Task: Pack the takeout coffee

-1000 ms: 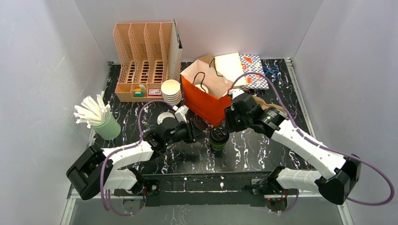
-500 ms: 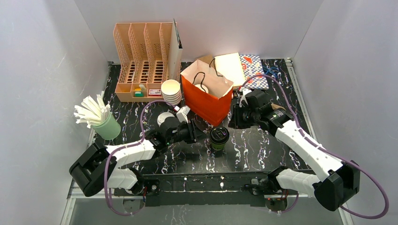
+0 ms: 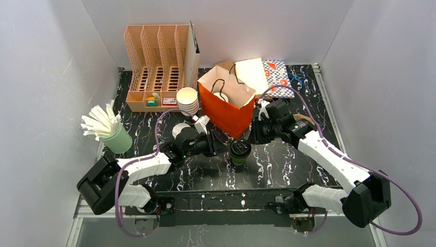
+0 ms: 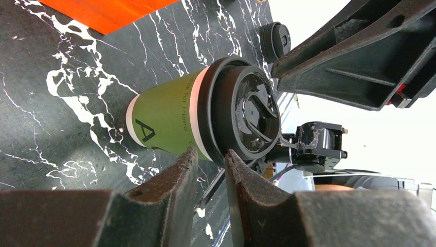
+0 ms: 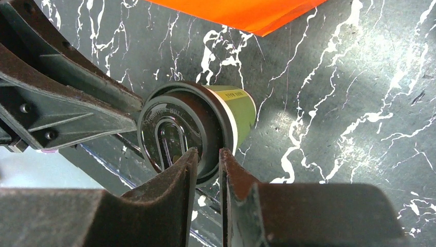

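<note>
A dark green takeout cup [image 3: 240,150] with a black lid stands upright on the black marble table, just in front of the open orange paper bag [image 3: 229,110]. My left gripper [image 3: 216,146] is close to the cup's left, jaws nearly together and empty. In the left wrist view the cup [image 4: 169,121] lies just beyond my fingertips [image 4: 210,152]. My right gripper [image 3: 253,136] is close to the cup's upper right, also shut and empty. In the right wrist view the cup [image 5: 239,105] lies just past its tips [image 5: 208,152]. A white round lid [image 3: 221,96] shows inside the bag; what is under it is hidden.
A stack of lidless white cups [image 3: 187,101] stands left of the bag, with a loose white lid [image 3: 180,128] nearer me. A peach desk organiser [image 3: 159,62] is at the back left, a mint cup of white sticks [image 3: 115,136] at the left, and flat paper bags [image 3: 265,74] behind.
My right arm pulled back to the right, then its gripper came down toward the cup's upper right. My left gripper edged slightly right toward the cup. The cup has not moved.
</note>
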Motion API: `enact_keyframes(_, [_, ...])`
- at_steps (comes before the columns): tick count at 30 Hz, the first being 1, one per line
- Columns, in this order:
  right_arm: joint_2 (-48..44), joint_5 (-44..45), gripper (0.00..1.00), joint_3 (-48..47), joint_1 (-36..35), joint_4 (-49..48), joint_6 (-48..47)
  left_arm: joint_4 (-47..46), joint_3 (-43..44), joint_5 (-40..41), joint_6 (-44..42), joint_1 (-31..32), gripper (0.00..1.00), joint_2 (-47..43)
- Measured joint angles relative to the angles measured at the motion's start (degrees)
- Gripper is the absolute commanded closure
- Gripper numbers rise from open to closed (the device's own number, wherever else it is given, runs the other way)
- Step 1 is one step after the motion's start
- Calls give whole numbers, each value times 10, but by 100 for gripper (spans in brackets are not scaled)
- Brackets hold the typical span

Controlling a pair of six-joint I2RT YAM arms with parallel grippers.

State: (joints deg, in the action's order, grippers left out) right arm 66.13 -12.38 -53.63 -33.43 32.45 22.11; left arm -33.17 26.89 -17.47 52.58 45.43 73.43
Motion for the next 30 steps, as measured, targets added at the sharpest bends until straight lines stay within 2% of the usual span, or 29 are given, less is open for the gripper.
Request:
enact_keyframes(14, [3, -17, 71, 10, 0, -1, -5, -16, 7, -12, 2, 0, 74, 29])
enact_keyframes(30, [0, -24, 68, 33, 0, -22, 9, -19, 10, -14, 2, 0, 75, 31])
